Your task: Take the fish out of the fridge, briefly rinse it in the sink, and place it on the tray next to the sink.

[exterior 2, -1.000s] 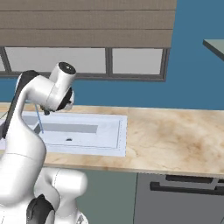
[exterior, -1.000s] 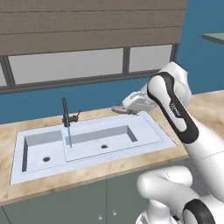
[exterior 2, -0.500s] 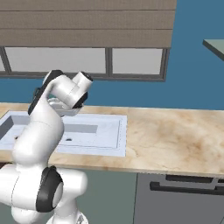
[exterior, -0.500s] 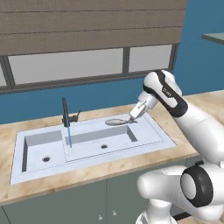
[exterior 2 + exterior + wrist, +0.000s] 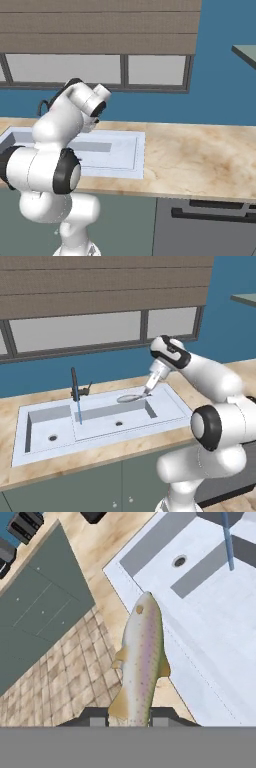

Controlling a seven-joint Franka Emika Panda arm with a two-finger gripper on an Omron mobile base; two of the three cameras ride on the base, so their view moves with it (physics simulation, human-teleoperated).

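The fish [image 5: 129, 398], slim and silvery with a pinkish stripe, hangs over the back of the right basin of the pale double sink [image 5: 165, 406]. My gripper [image 5: 147, 391] is shut on its tail end and reaches down from the right. In the hand view the fish [image 5: 142, 659] stretches away from my gripper [image 5: 131, 717], with its head over the front rim of the sink [image 5: 215, 617]. A thin blue stream of water [image 5: 79, 413] runs from the black faucet [image 5: 75, 386] near the divider, left of the fish. The fridge and the tray are out of view.
A beige stone counter [image 5: 200, 160] runs to the right of the sink [image 5: 125, 155], above a dark dishwasher [image 5: 210, 220]. Grey-green cabinet doors [image 5: 65, 491] sit below the sink. Behind the sink are a blue wall and a window [image 5: 75, 331].
The arm has folded and brought the fish down and slightly left, from above the sink's back right corner to just over the right basin. The grip stays shut.
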